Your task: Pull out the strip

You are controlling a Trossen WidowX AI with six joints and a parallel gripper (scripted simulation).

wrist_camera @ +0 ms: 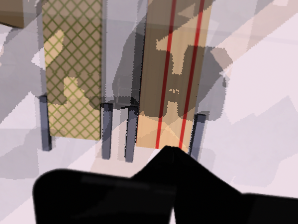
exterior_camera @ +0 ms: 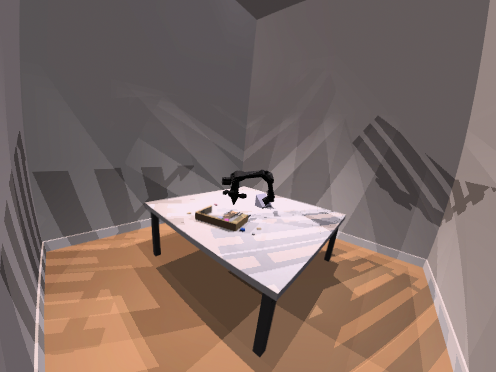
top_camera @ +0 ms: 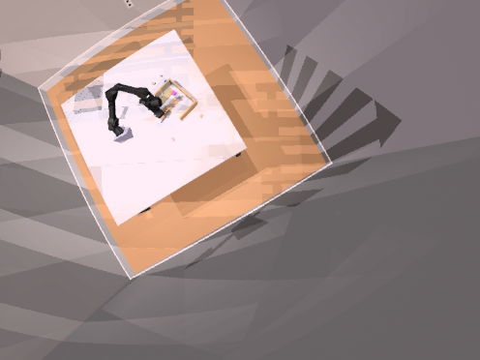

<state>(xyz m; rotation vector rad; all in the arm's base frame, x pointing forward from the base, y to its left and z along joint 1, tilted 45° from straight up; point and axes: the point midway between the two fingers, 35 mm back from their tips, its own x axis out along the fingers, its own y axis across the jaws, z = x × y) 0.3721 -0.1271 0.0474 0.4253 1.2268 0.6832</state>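
My gripper is shut with nothing between the fingers. In the wrist view its tips overlap the near end of a tan strip with two red lines; the exterior view shows them above the table. A tan strip with a green crosshatch lies beside it, to the left in the wrist view. A magenta cube is inside the wooden frame. A small bluish cube is next to it; its label is too small to read. Both cubes are outside the wrist view.
Dark guide rails flank the strips. The wooden frame stands around the cubes, open towards the arm. A blue piece, a pink piece and a tan piece lie outside it.
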